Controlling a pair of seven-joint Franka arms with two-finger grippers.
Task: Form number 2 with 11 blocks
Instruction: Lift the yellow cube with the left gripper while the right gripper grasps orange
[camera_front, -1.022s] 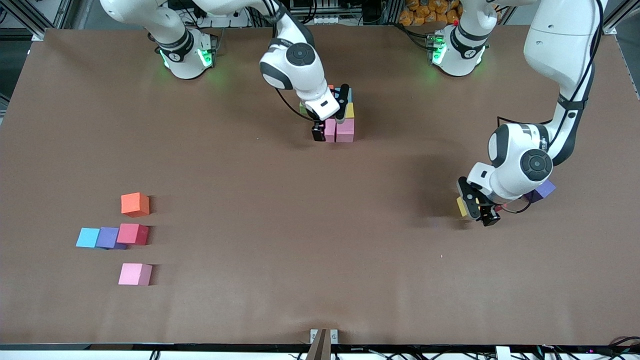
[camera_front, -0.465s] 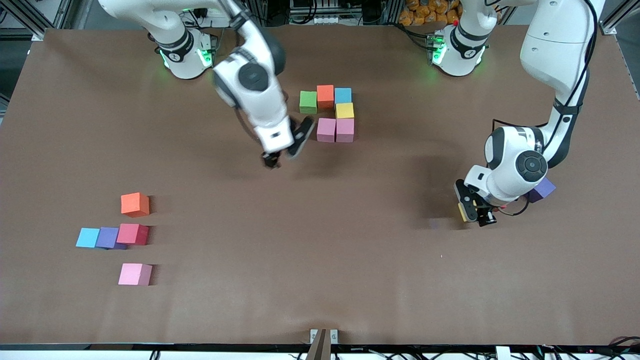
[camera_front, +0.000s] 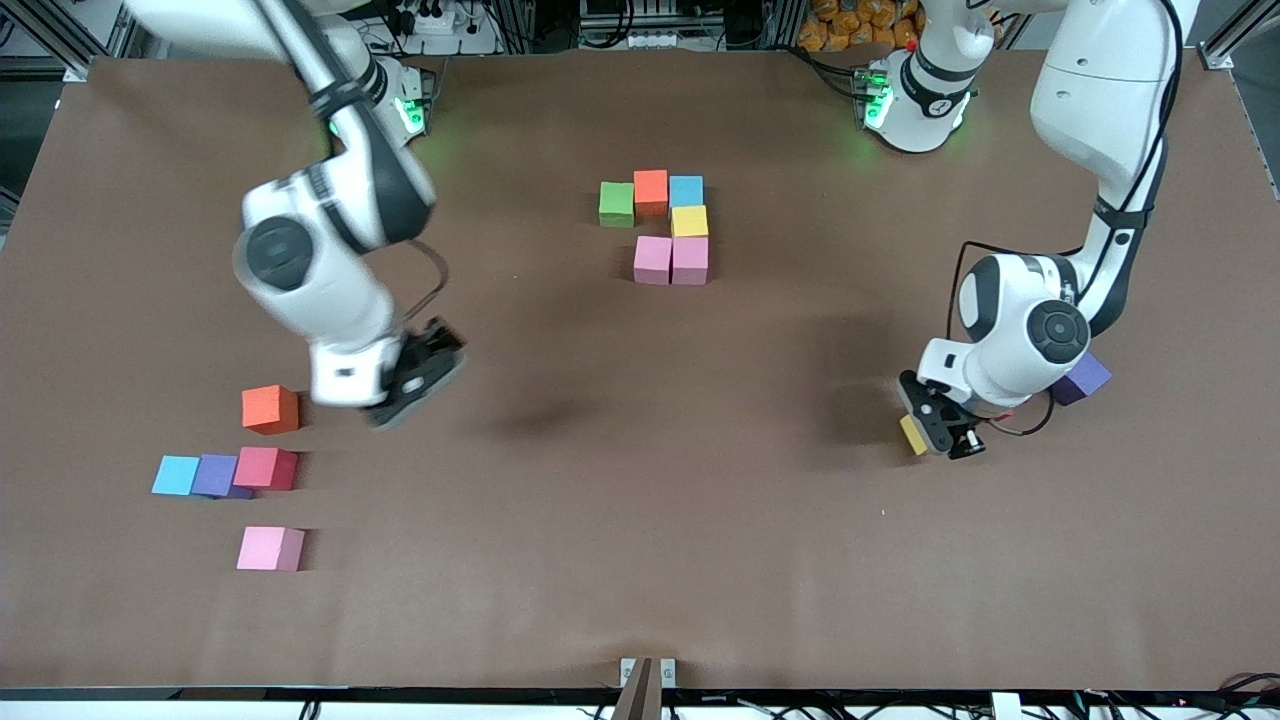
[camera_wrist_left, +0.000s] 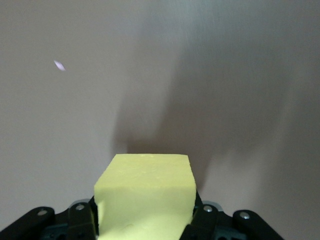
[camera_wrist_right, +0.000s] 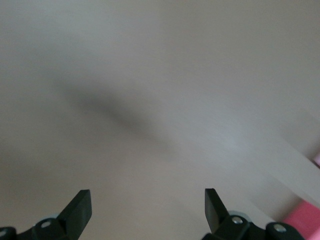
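The partly built number 2 lies mid-table toward the bases: green (camera_front: 616, 203), orange (camera_front: 650, 193) and blue (camera_front: 686, 190) blocks in a row, a yellow one (camera_front: 689, 221) below, then two pink ones (camera_front: 652, 259). My left gripper (camera_front: 935, 428) is shut on a yellow block (camera_front: 911, 435), low over the table at the left arm's end. In the left wrist view that yellow block (camera_wrist_left: 145, 192) fills the left gripper (camera_wrist_left: 144, 221). My right gripper (camera_front: 418, 372) hangs open and empty beside a loose orange block (camera_front: 270, 409). The right wrist view shows the right gripper (camera_wrist_right: 147, 207) over bare table.
Loose blocks lie at the right arm's end: blue (camera_front: 176, 475), purple (camera_front: 214, 475), red (camera_front: 266, 468) and pink (camera_front: 270, 548). A purple block (camera_front: 1084, 380) sits on the table beside the left arm's wrist. A pink edge (camera_wrist_right: 306, 219) shows in the right wrist view.
My right arm swung away from the number 2 to the loose blocks at its own end. My left gripper closed on the yellow block.
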